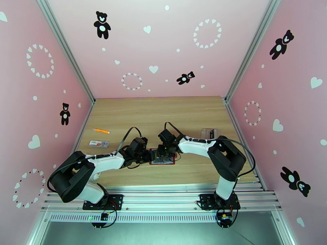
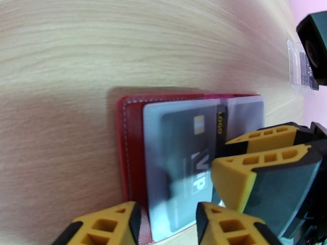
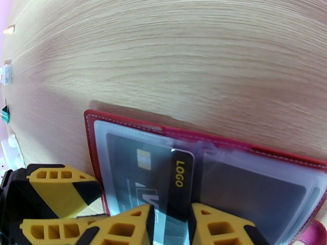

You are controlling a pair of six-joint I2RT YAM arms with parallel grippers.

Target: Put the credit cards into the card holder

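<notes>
Wooden table (image 1: 163, 115) bearing card holder (image 2: 133, 143), clear case (image 1: 208, 133), white strip (image 1: 99, 143)

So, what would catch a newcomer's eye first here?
The open dark-red leather-like card holder at mid-table, flanked by the left gripper and right gripper. A dark card with a gold chip sits mostly inside its grey transparent sleeve, yellow LOGO end poking out between the right fingers.

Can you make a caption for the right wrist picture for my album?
The right gripper straddles a black LOGO card over the open red card holder.
</notes>
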